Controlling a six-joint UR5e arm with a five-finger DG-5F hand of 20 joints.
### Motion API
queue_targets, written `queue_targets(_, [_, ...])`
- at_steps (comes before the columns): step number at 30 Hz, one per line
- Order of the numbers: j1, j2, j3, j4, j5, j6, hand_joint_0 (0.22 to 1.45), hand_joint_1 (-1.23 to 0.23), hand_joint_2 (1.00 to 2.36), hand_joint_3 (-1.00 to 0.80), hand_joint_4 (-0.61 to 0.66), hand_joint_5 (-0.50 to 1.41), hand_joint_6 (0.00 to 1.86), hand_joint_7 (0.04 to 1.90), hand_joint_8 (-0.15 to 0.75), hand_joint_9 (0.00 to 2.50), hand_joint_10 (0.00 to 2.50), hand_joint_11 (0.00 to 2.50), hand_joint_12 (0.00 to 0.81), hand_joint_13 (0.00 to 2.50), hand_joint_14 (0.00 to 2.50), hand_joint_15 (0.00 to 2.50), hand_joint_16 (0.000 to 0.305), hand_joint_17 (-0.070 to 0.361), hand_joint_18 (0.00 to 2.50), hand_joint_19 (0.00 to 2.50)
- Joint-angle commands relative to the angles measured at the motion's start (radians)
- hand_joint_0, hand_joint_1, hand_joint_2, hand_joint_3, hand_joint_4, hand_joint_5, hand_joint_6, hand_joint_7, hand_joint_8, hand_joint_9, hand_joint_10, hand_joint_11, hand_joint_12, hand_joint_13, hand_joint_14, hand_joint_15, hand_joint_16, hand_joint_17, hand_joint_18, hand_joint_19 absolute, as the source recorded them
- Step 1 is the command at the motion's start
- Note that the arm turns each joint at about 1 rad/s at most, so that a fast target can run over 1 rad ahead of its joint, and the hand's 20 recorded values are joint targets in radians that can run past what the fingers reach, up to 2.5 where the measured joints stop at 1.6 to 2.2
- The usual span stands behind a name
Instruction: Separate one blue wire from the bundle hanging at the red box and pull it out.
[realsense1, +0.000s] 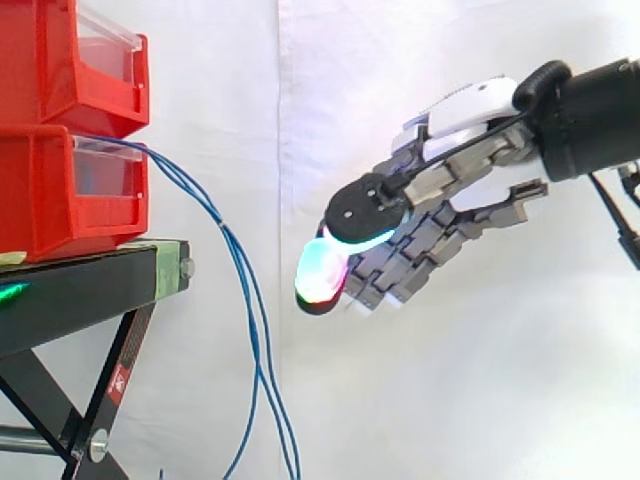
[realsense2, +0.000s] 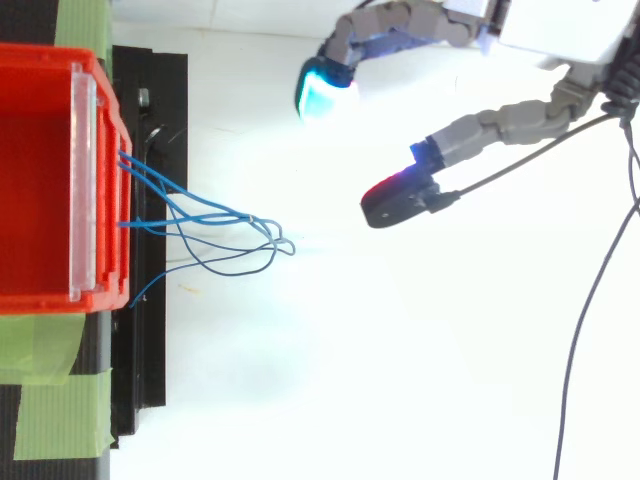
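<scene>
Several thin blue wires (realsense1: 243, 290) come out of the lower red box (realsense1: 70, 190) and hang in a loose bundle past the stand's edge. From above, the blue wires (realsense2: 215, 232) fan out of the red box (realsense2: 50, 180) and gather into loops to its right. My hand (realsense1: 440, 215) hovers to the right of the bundle, apart from it, with fingers partly bent and spread and nothing between them. In the top view the hand (realsense2: 480, 130) has its glowing fingertips (realsense2: 320, 90) pointing toward the wires, with a clear gap left.
A second red box (realsense1: 70, 60) is stacked on the lower one. Both rest on a black stand (realsense1: 90, 285) with crossed legs. Green tape (realsense2: 50, 400) marks the stand's top. A white curtain hangs behind.
</scene>
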Motion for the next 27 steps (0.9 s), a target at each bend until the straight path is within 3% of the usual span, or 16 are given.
queue_targets(1, [0.003, -0.046, 0.001, 0.075, 0.004, -0.019, 0.54, -0.74, 1.00, -0.50, 0.27, -0.16, 0.50, 1.01, 0.323, 0.61, 0.01, 0.23, 0.414, 0.46, 0.01, 0.24, 0.058, 0.131, 0.43, 0.20])
queue_targets(3, [0.008, -0.064, 0.001, 0.122, 0.006, -0.019, 0.54, -0.74, 1.00, -0.50, 0.27, -0.16, 0.50, 1.00, 0.324, 0.61, 0.01, 0.23, 0.415, 0.47, 0.01, 0.25, 0.058, 0.131, 0.43, 0.21])
queue_targets(9, [0.022, -0.064, 0.001, 0.194, 0.018, -0.023, 0.54, -0.73, 1.00, -0.50, 0.28, -0.16, 0.50, 1.01, 0.325, 0.61, 0.01, 0.25, 0.417, 0.48, 0.01, 0.26, 0.058, 0.130, 0.44, 0.22])
queue_targets(14, [0.052, -0.064, 0.001, 0.236, 0.071, -0.036, 0.54, -0.72, 1.00, -0.50, 0.28, -0.16, 0.50, 1.01, 0.327, 0.62, 0.01, 0.25, 0.417, 0.48, 0.01, 0.26, 0.058, 0.130, 0.44, 0.23])
queue_targets(20, [0.078, -0.066, 0.001, 0.259, 0.090, -0.039, 0.54, -0.72, 1.00, -0.50, 0.28, -0.15, 0.50, 1.00, 0.328, 0.62, 0.01, 0.25, 0.417, 0.49, 0.01, 0.27, 0.058, 0.130, 0.45, 0.23])
queue_targets(22, [0.102, -0.064, 0.001, 0.269, 0.121, -0.031, 0.54, -0.72, 1.00, -0.50, 0.27, -0.15, 0.50, 1.00, 0.327, 0.62, 0.01, 0.26, 0.417, 0.49, 0.01, 0.27, 0.058, 0.130, 0.45, 0.23])
queue_targets(27, [0.118, -0.064, 0.001, 0.274, 0.151, -0.016, 0.54, -0.71, 1.00, -0.50, 0.28, -0.15, 0.50, 1.01, 0.325, 0.62, 0.01, 0.26, 0.419, 0.49, 0.01, 0.27, 0.058, 0.129, 0.46, 0.24])
